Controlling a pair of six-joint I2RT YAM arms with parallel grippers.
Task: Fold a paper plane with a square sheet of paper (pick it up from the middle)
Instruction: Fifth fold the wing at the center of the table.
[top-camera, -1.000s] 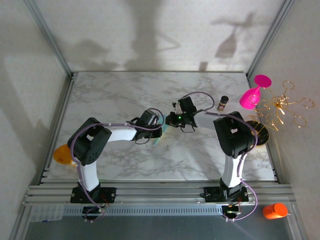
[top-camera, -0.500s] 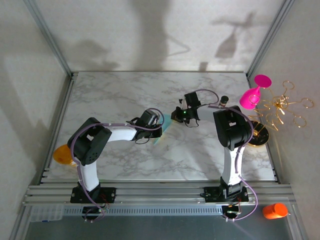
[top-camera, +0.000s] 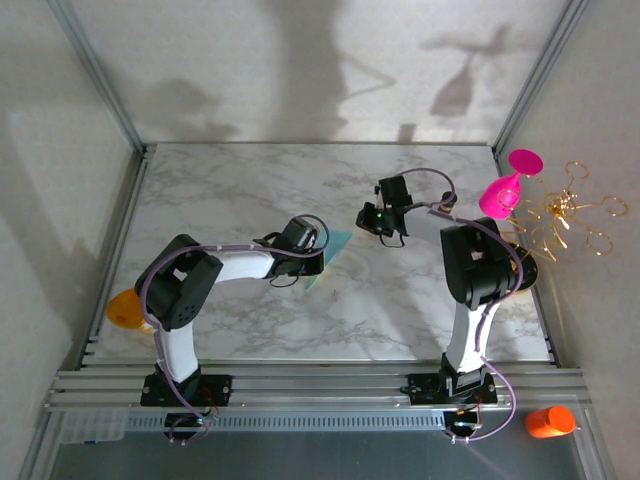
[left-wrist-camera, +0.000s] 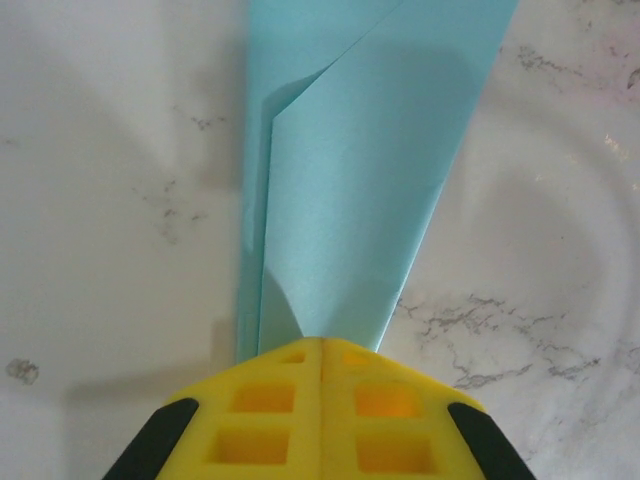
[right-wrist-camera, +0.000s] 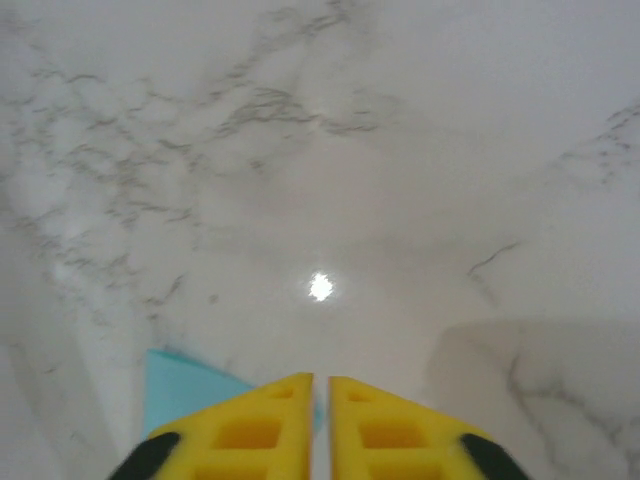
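Mid desk (top-camera: 240, 190), left claw (left-wrist-camera: 322, 345) closed tight, pressed on the folded paper (left-wrist-camera: 350, 200), likely pinning it flat; right claw (right-wrist-camera: 321, 385), barely parted, empty, hovers just far-right of it.

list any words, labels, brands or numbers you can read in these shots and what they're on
None: no text can be read in any view.
The blue paper is plain, with no print on it.
The marble table shows veins, no markings.
The pink goblet and the orange container are too small to tell whether they carry a label.
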